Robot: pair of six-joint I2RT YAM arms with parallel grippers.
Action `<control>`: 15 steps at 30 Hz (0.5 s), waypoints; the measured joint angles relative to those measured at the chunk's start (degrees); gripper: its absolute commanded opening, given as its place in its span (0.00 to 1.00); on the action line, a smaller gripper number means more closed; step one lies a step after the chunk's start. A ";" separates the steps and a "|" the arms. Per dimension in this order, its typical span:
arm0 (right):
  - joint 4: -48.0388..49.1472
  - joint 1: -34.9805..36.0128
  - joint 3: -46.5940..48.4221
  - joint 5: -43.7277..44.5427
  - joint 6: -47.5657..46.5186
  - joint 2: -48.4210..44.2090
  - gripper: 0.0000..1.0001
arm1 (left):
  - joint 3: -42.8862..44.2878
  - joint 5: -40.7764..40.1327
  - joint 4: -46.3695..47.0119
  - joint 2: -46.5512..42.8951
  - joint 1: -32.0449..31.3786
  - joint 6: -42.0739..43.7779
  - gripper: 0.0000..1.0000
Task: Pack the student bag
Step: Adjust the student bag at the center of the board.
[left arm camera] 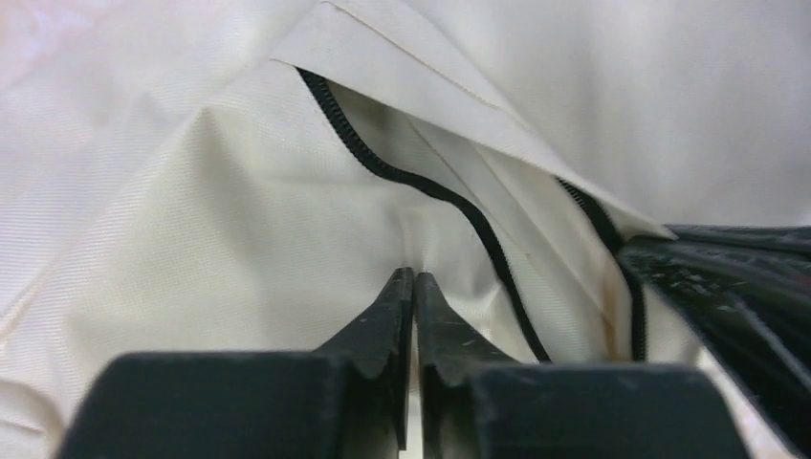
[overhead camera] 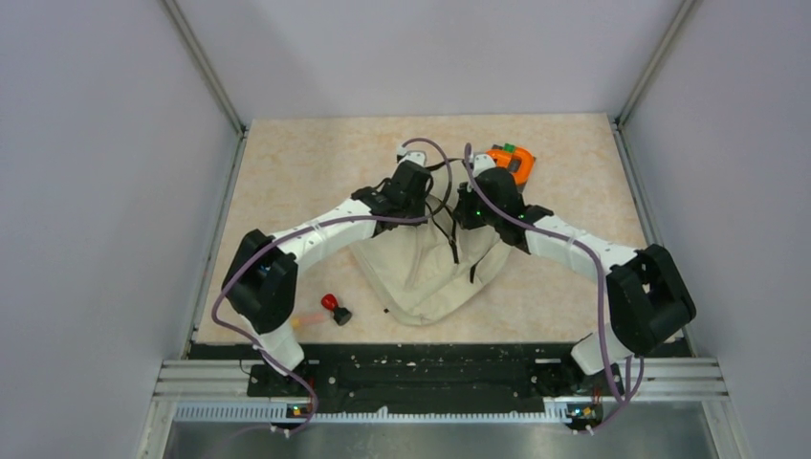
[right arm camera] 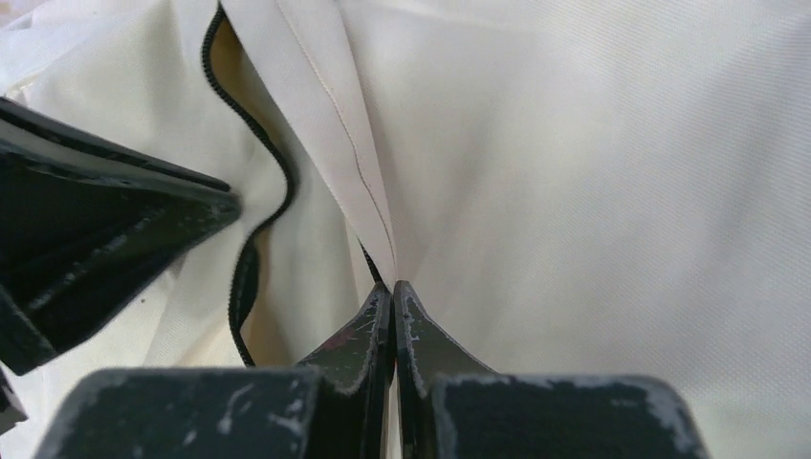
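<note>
student bag [overhead camera: 421, 273] at table [overhead camera: 287, 163] centre | left gripper [left arm camera: 413, 279] clamped on fabric beside zipper [left arm camera: 421, 186] | right gripper [right arm camera: 390, 289] clamped on facing fold | judged: both should pull apart evenly, slight lift, firm pinch, widening the mouth

The right end effector [right arm camera: 393, 287] pinches a raised fold of the cream bag [right arm camera: 593, 191], its jaws pressed together on the cloth. A black zipper [right arm camera: 277, 163] curves away toward 11 o'clock. The scuffed left end effector [right arm camera: 222, 203] reaches in from 9 o'clock.
</note>
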 measured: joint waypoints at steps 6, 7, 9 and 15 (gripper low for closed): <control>0.31 0.00 -0.66 2.36 1.16 -0.63 0.00 | -4.11 -3.61 -0.39 -6.27 -0.09 0.20 0.00; 0.28 0.00 -0.66 2.82 1.51 -0.63 0.00 | -4.70 -3.80 -0.42 -8.31 -0.13 0.24 0.00; 0.26 0.00 -0.66 3.69 1.97 -0.63 0.00 | -5.84 -3.96 0.15 -12.98 -0.35 0.66 0.00; 0.57 0.00 -0.66 5.03 2.51 -0.63 0.00 | -12.39 -3.06 4.79 -23.37 -0.59 1.25 0.00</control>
